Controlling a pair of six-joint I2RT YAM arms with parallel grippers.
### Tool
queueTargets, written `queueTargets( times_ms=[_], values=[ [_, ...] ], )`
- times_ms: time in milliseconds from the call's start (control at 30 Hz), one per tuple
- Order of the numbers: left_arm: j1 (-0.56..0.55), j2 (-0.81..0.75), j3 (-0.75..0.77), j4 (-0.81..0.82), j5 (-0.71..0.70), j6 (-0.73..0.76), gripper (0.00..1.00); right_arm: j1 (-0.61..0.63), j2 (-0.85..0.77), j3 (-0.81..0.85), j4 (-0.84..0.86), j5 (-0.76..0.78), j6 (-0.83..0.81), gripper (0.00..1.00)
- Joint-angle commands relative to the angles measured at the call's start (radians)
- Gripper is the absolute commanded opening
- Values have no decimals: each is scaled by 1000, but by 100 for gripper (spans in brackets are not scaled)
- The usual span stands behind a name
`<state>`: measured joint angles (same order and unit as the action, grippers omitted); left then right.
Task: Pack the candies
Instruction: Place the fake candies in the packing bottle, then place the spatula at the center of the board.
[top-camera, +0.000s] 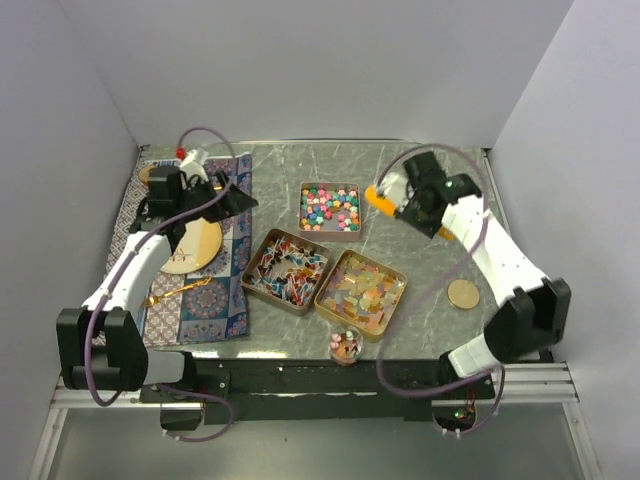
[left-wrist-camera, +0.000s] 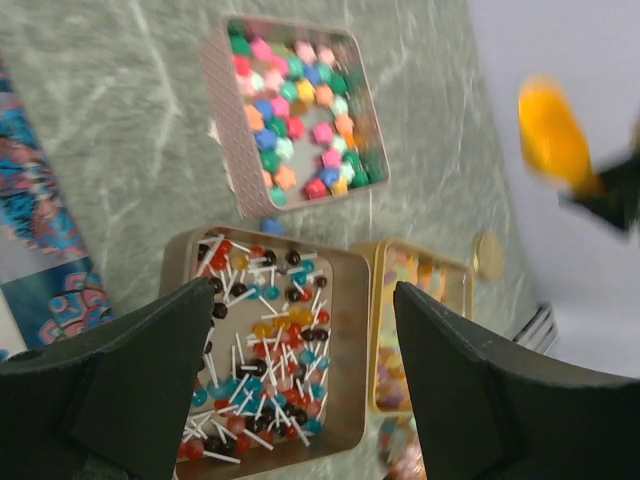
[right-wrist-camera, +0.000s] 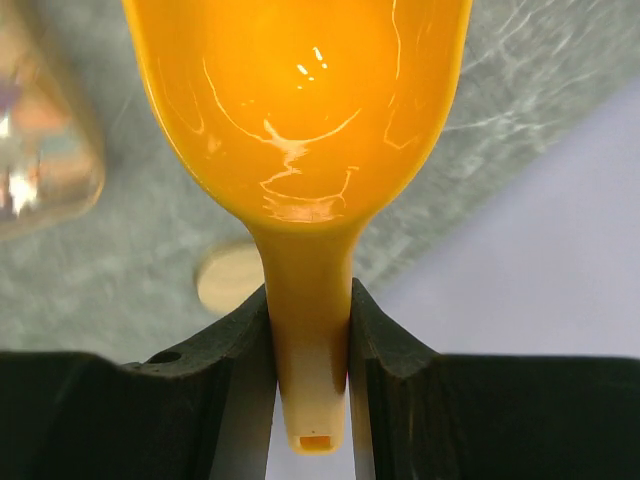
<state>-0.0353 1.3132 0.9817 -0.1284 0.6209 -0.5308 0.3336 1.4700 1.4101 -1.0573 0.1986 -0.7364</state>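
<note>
Three open tins hold the candies: bright multicolour stars, red-blue-white pieces on white sticks, translucent yellow-pink-orange squares. My right gripper is shut on the handle of an orange scoop, held in the air right of the star tin; the scoop bowl looks empty. My left gripper is open and empty, above the patterned mat's right edge. In the left wrist view its jaws stand wide apart above the stick candies, with the stars beyond.
A small glass jar with some candies stands at the near edge. A round wooden disc lies at the right. On the patterned mat lie a cream plate and a gold spoon. White walls enclose the table.
</note>
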Motion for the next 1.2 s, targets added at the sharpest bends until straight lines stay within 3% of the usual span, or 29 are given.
queueTargets(
  times_ms=[0, 133, 200, 300, 400, 600, 733, 833, 967, 1167],
  values=[
    [-92, 23, 67, -126, 16, 269, 78, -155, 183, 102, 146, -244, 170, 0],
    [-190, 27, 55, -186, 75, 503, 77, -225, 349, 196, 186, -381, 288, 0],
    [-264, 38, 48, -204, 65, 640, 74, -231, 404, 202, 209, -396, 289, 0],
    [-366, 87, 37, -203, -1, 724, 70, -237, 452, 169, 287, -361, 325, 0],
    [-419, 144, 40, -143, -16, 672, 66, -255, 486, 155, 353, -357, 365, 2],
    [-515, 205, 80, -88, -49, 676, 64, -260, 550, 182, 362, -341, 374, 14],
    [-561, 253, 86, -11, -61, 623, 64, -263, 566, 159, 393, -279, 387, 14],
    [-601, 285, 91, 61, -70, 568, 65, -266, 555, 130, 414, -257, 393, 27],
    [-641, 317, 81, 146, -90, 459, 65, -268, 532, 118, 425, -277, 407, 56],
    [-675, 369, 35, 295, -115, 240, 66, -307, 405, 154, 376, -402, 453, 62]
  ],
)
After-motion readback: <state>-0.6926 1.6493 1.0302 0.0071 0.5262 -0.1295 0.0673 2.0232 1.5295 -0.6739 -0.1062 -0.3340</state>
